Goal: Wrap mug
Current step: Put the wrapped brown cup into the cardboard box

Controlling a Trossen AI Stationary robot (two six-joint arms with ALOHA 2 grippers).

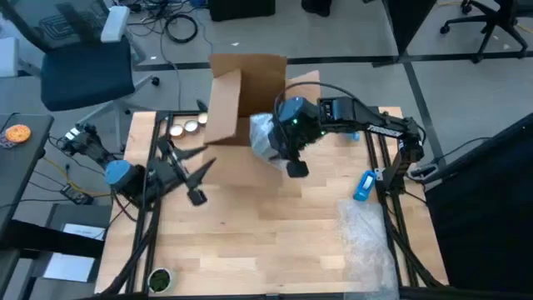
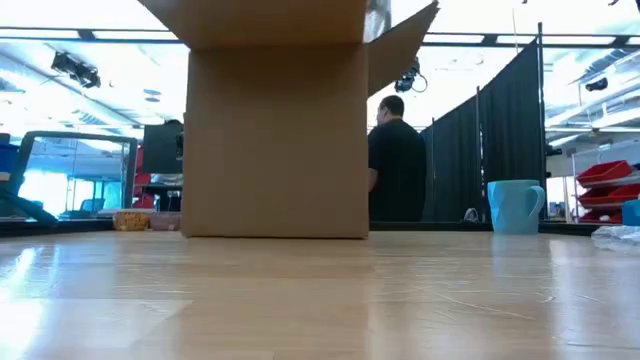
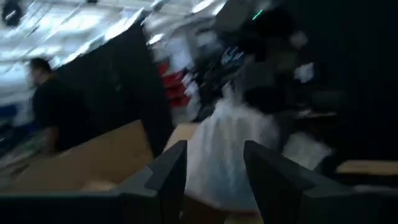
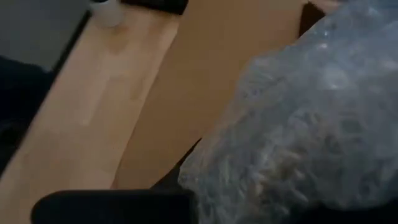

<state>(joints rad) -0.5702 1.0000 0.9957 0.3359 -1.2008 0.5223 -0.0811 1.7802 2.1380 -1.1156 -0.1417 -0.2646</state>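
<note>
My right gripper [image 1: 280, 150] hovers just in front of the open cardboard box [image 1: 246, 96], shut on a bundle of bubble wrap [image 1: 265, 137]. The bundle fills the right part of the right wrist view [image 4: 298, 124]; what it holds inside does not show. A blue mug [image 2: 515, 206] stands upright on the table's right side [image 1: 364, 185], and no gripper touches it. My left gripper [image 1: 201, 184] is open over the table's left part, its fingers [image 3: 168, 177] pointing toward the bundle [image 3: 227, 155] from a distance. My right gripper holds the bubble-wrap bundle on its right-hand side [image 1: 273, 143], reaching in from the table's right. The bundle itself hides the fingertips, so the kind of hold cannot be told. Whether the bundle rests on the table does not show.
The box stands at the table's far middle with its flaps open [image 2: 275, 120]. A loose sheet of bubble wrap [image 1: 366, 225] lies at the near right. Small round things [image 1: 187, 127] sit left of the box. A person [image 2: 395, 160] stands beyond the table.
</note>
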